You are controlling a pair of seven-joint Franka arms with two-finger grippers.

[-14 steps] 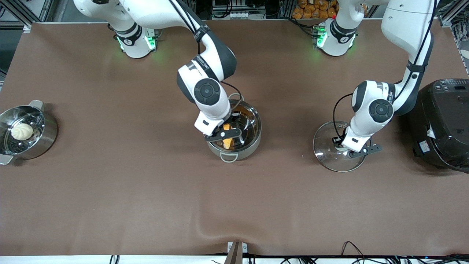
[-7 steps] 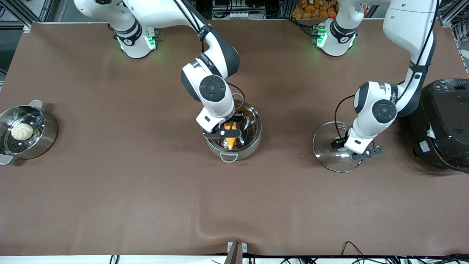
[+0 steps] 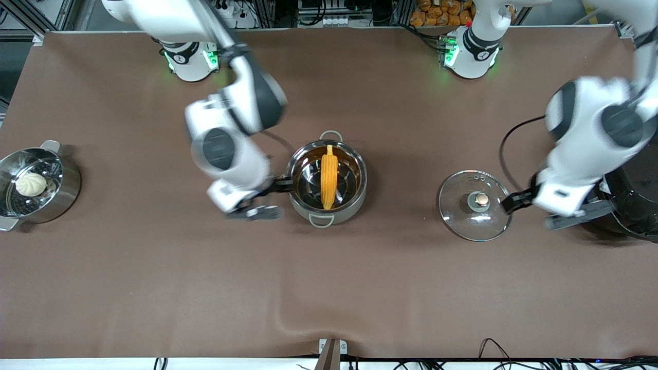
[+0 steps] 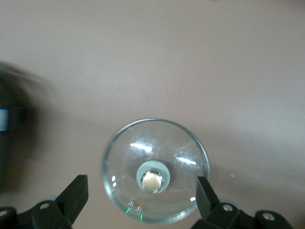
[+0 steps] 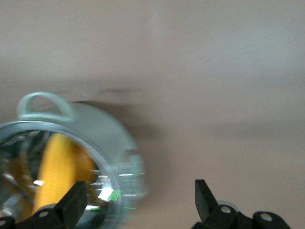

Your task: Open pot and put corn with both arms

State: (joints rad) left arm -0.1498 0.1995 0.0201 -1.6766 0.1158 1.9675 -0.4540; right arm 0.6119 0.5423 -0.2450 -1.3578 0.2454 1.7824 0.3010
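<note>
- the table (image 3: 154, 288) is covered in plain brown cloth with a shallow crease near its front edge
- the rice cooker (image 3: 629, 200) is big and black; it stands at the left arm's end of the table, partly hidden by that arm
- the pot (image 3: 354, 198) is round, shiny steel with a small loop handle at each of two ends; it stands open near the middle of the table; its polished inside mirrors warm orange tones
- the steamer pot (image 3: 69, 192) sits at the right arm's end of the table; a white bun (image 3: 31, 183) lies in it
- the lid (image 3: 462, 218) is clear glass with a copper-toned knob (image 3: 481, 199); it lies flat on the cloth between the pot and the rice cooker, knob up; the left wrist view shows it whole (image 4: 186, 148)
- the corn (image 3: 329, 176) is one yellow-orange cob tapering to a point; it lies inside the pot, spanning most of its width
- the left gripper (image 3: 558, 211) hangs over the cloth just beside the lid; its fingers (image 4: 76, 193) stand wide apart, holding nothing
- the right gripper (image 3: 267, 198) hangs just beside the pot, toward the right arm's end; its fingers (image 5: 205, 195) are spread wide and empty
</note>
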